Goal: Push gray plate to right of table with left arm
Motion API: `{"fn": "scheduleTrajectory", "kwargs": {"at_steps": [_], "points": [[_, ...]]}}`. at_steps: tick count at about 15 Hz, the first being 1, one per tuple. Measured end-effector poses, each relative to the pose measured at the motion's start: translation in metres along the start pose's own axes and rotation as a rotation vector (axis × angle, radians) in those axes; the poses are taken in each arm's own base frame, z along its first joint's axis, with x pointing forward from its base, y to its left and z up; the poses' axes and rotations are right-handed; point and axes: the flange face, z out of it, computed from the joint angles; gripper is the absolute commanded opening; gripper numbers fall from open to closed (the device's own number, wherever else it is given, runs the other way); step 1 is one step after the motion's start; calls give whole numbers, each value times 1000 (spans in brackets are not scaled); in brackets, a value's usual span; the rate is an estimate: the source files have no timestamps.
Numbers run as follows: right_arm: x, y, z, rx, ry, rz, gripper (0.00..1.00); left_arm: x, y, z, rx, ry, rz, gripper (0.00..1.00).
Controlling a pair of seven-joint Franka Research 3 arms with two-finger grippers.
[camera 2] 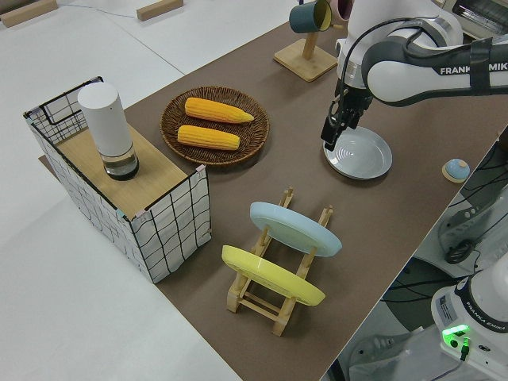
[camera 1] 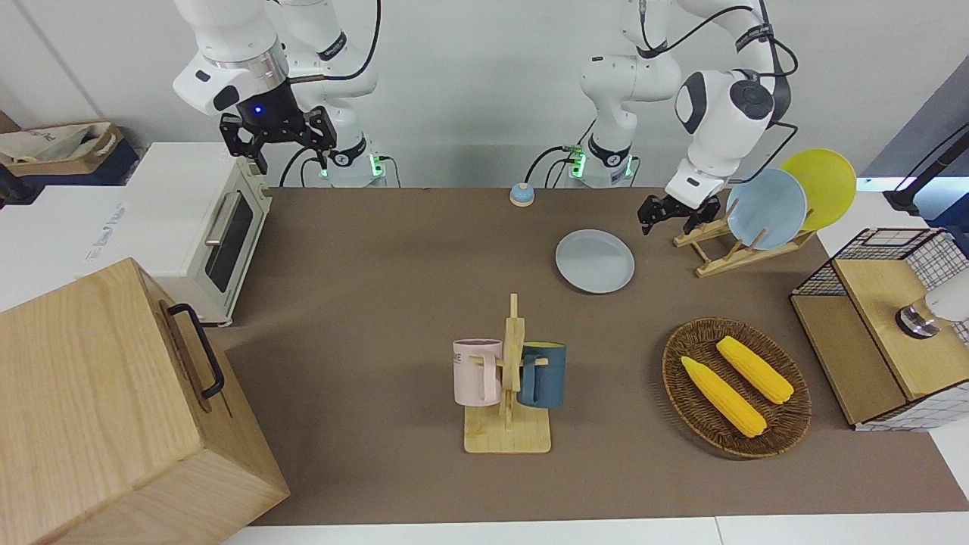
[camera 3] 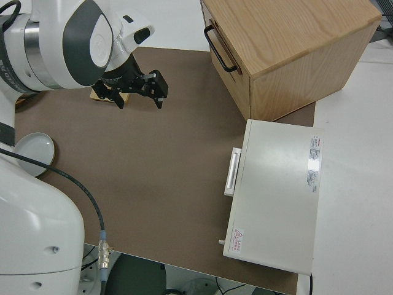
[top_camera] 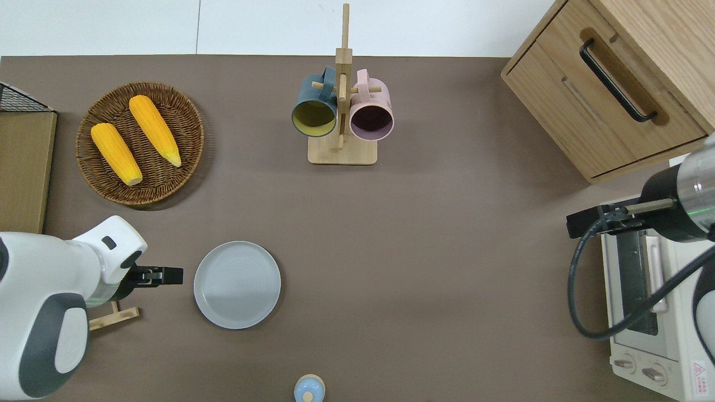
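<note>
The gray plate (camera 1: 595, 261) (top_camera: 237, 285) (camera 2: 359, 153) (camera 3: 34, 149) lies flat on the brown table (camera 1: 378, 303), toward the left arm's end and near the robots. My left gripper (camera 1: 657, 219) (top_camera: 176, 275) (camera 2: 328, 143) hangs low over bare mat, between the plate's rim and the wooden plate rack. It points almost straight down, and the overhead view shows a narrow gap between it and the plate. The right arm is parked, and its gripper (camera 1: 278, 144) (camera 3: 140, 98) is open with nothing in it.
The rack (camera 1: 730, 250) holds a sky-blue plate (camera 1: 764, 208) and a yellow plate (camera 1: 821, 185). A wicker basket (camera 1: 795, 424) holds corn. Mid-table are a mug tree (camera 1: 509, 378) and a small bell (camera 1: 521, 195). A toaster oven (camera 1: 204, 227) and wooden cabinet (camera 1: 113, 409) fill the right arm's end.
</note>
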Motion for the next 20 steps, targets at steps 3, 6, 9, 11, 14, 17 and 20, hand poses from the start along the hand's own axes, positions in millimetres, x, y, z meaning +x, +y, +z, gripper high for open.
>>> {"fn": "scheduleTrajectory", "kwargs": {"at_steps": [3, 6, 9, 11, 14, 17, 20], "points": [[0, 0, 0, 0, 0, 0, 983, -19, 11, 40, 8, 7, 13, 989], [0, 0, 0, 0, 0, 0, 983, -33, 13, 66, 10, 11, 15, 989], [0, 0, 0, 0, 0, 0, 983, -37, 13, 77, 11, 20, 14, 989], [0, 0, 0, 0, 0, 0, 983, -39, 12, 85, 9, 30, 12, 989], [0, 0, 0, 0, 0, 0, 983, -39, 14, 99, 1, 42, 6, 987], [0, 0, 0, 0, 0, 0, 983, -35, 20, 118, -5, 46, 9, 950], [0, 0, 0, 0, 0, 0, 983, -33, 21, 125, -4, 46, 8, 503]]}}
